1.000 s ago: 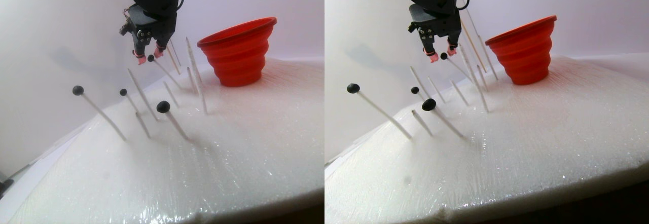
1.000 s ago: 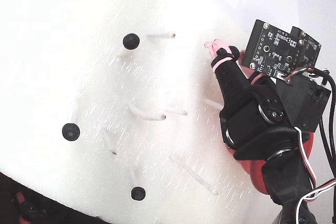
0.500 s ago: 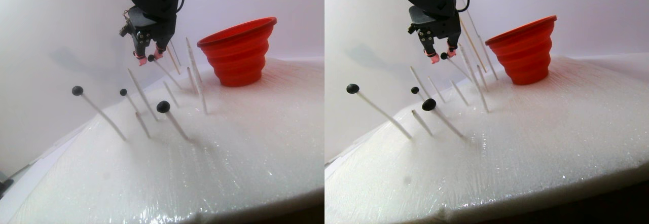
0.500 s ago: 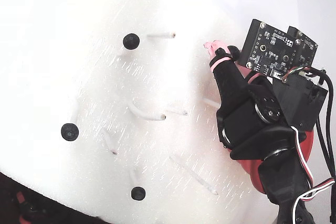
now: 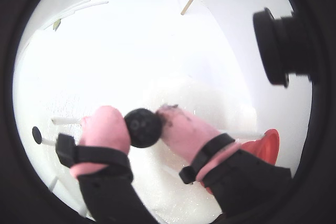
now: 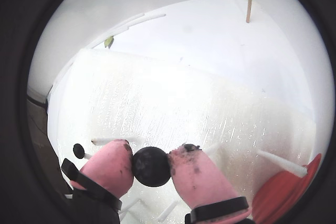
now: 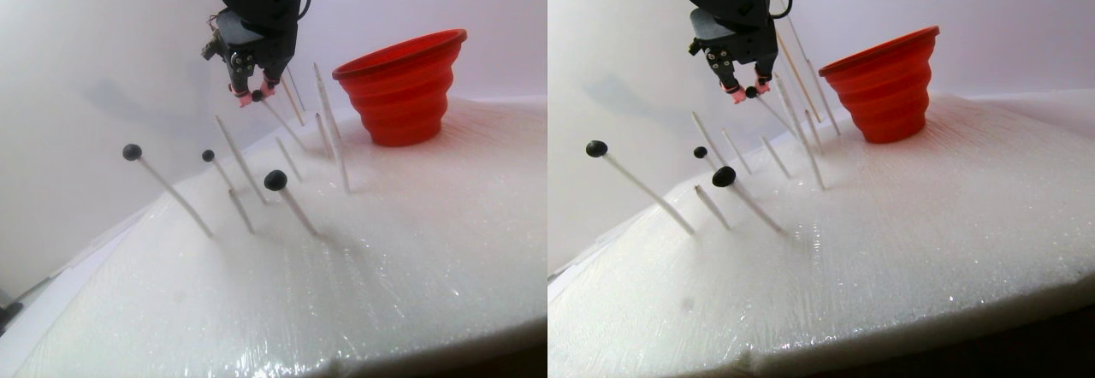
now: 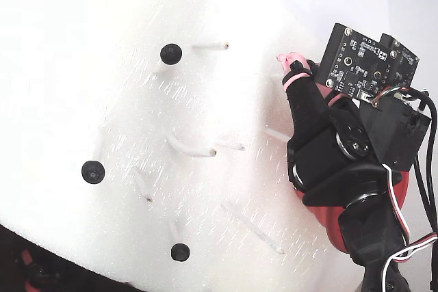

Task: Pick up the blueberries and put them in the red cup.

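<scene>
one berry in the grip, three on their pegs

the gripper point(image 5: 144, 127) is closed to the width of one blueberry point(image 5: 143, 127), which is pinched between the two pink fingertips point(image 6: 107, 167); both wrist views show contact on each side. in the stereo pair view this berry point(image 7: 256, 96) sits at the tip of a thin white peg point(image 7: 278, 115), and whether it has come free of that peg cannot be told.

three further blueberries point(image 8: 171, 53) remain perched on pegs across the white foam bed point(image 7: 411, 250). the inside of the red cup point(image 7: 402, 87) is hidden, so nothing can be confirmed as delivered.

judged progress: early; lift, carry and release are outstanding for this berry, then the rest.

clearance: several bare pegs stand between gripper and cup, close together. the open room is overhead. the cup rim is high, so a raised path appears necessary.
</scene>
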Motion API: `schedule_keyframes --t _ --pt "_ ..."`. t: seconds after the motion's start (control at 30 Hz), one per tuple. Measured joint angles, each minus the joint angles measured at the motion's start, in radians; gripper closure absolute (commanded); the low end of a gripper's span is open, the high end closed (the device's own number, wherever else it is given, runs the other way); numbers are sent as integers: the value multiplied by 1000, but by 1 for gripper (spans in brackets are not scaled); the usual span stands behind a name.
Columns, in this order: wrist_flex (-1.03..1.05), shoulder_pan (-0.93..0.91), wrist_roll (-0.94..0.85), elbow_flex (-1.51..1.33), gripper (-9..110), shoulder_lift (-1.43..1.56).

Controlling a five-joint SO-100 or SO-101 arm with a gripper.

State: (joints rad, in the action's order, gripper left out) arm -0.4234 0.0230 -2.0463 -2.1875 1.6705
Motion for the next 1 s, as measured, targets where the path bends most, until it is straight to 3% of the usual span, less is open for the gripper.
schedule_keyframes --t 1.0 --pt "66 6 48 0 90 78"
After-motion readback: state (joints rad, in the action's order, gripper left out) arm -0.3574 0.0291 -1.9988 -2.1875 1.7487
